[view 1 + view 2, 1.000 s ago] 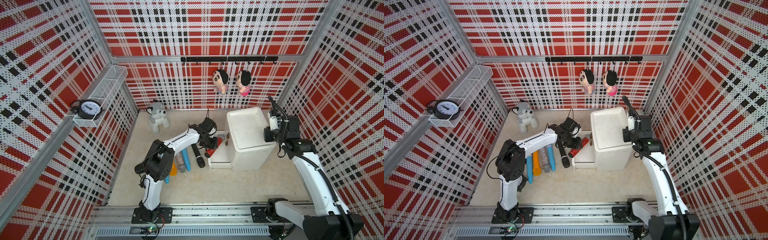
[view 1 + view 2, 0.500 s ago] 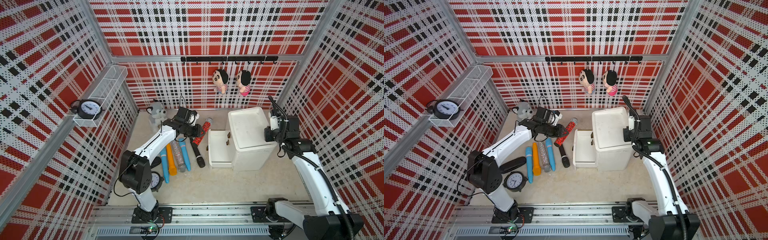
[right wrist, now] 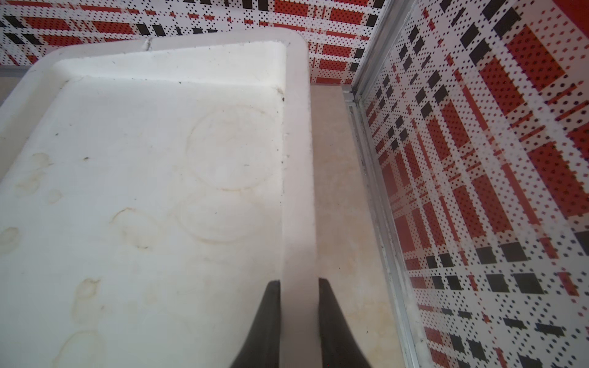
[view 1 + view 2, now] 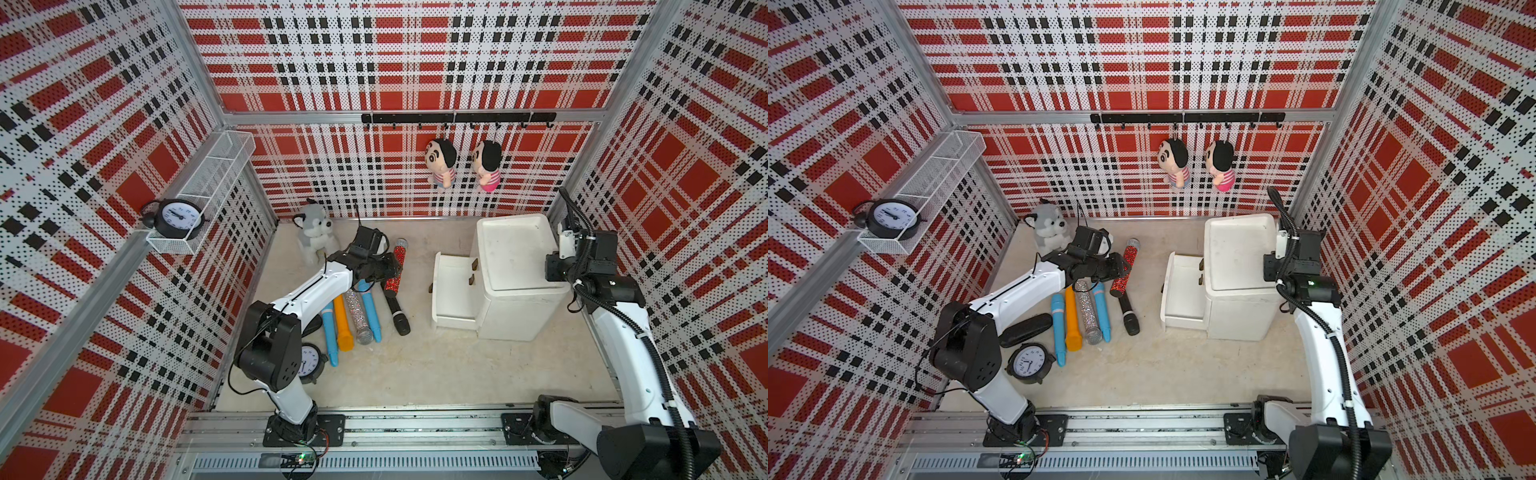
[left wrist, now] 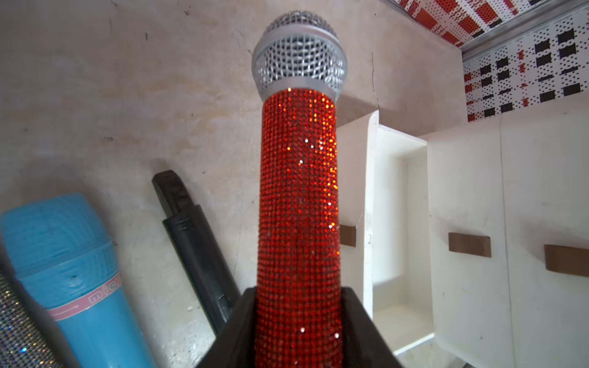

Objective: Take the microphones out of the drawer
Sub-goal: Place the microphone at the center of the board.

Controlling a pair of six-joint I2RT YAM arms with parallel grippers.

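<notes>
- At the right of the floor, near the far wall: white cabinet (image 4: 515, 266), upright, with a stained tray-like top.
- On the cabinet's left face: drawer (image 4: 453, 286), pulled out toward the left and open at the top.
- Left side, reaching from the near rail toward the far wall: left gripper (image 4: 388, 270), fingers (image 5: 242, 318) clamped on either side of a microphone's lower shaft.
- Right side, at the cabinet's right edge: right gripper (image 3: 299, 282), jaws pinching the raised rim of the cabinet top.
- Held item: red glitter microphone (image 5: 298, 191), silver mesh head pointing toward the far wall. It is outside the drawer, to its left and well apart from it, over the floor. It does not touch the floor.
- On the floor left of it, side by side: black microphone (image 4: 397, 311), blue microphone (image 4: 371, 316), silver glitter microphone (image 4: 358, 316), orange microphone (image 4: 344, 324), and a second blue one (image 4: 330, 336).
- Far left corner: husky plush (image 4: 313, 235), sitting.
- Near left, beside the arm's base: alarm clock (image 4: 1029, 362), face up, next to a black case (image 4: 1025, 330).
- On the left wall: wire shelf (image 4: 216, 166) holding a second black clock (image 4: 176, 214).
- On the far wall: two dolls (image 4: 441, 166) hanging from a hook rail.
</notes>
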